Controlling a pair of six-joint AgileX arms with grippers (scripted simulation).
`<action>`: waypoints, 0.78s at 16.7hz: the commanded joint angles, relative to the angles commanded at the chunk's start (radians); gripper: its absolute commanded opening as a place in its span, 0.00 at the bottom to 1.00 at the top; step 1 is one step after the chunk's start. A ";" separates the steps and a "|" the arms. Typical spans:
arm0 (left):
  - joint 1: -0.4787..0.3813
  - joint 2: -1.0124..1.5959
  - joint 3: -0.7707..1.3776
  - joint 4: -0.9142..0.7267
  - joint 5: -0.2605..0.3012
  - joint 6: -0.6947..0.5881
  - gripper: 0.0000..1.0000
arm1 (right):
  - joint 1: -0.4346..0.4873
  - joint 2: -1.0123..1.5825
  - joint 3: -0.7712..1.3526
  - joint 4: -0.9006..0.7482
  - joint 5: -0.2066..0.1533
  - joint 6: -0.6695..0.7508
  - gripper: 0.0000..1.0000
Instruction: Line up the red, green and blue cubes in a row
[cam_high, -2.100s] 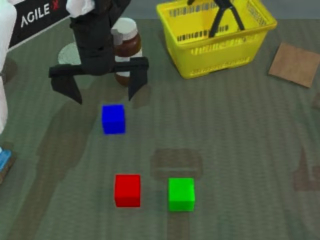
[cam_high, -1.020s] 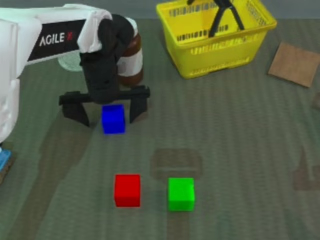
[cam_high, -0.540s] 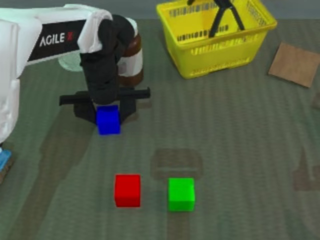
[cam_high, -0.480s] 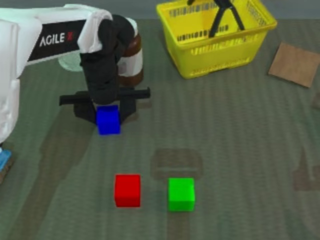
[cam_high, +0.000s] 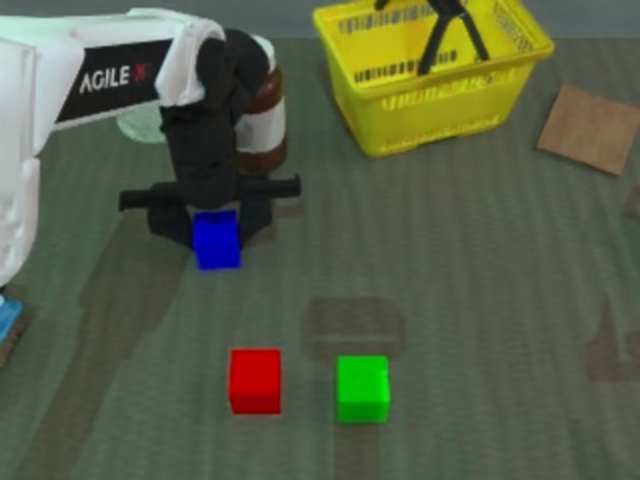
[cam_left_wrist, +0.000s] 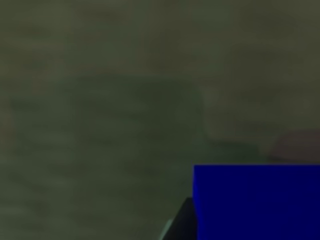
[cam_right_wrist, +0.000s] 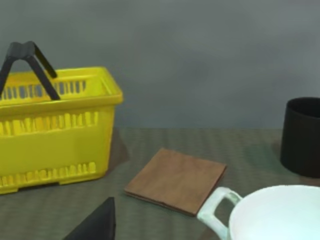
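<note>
left gripper (cam_high: 213, 222) clenched on the blue cube (cam_high: 217, 240), upper left of frame | red cube (cam_high: 255, 380) and green cube (cam_high: 362, 388) sat side by side lower centre — row lay below and right of my hand | right arm parked, fingers' state unclear

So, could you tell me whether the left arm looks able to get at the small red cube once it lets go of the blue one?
Probably yes: the small red cube sits unobstructed, just nearer than the left claw.
</note>
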 joint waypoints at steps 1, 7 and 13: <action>0.000 0.000 0.000 0.000 0.000 0.000 0.00 | 0.000 0.000 0.000 0.000 0.000 0.000 1.00; 0.011 -0.035 0.088 -0.120 -0.005 0.001 0.00 | 0.000 0.000 0.000 0.000 0.000 0.000 1.00; 0.021 -0.072 0.178 -0.243 -0.004 0.001 0.00 | 0.000 0.000 0.000 0.000 0.000 0.000 1.00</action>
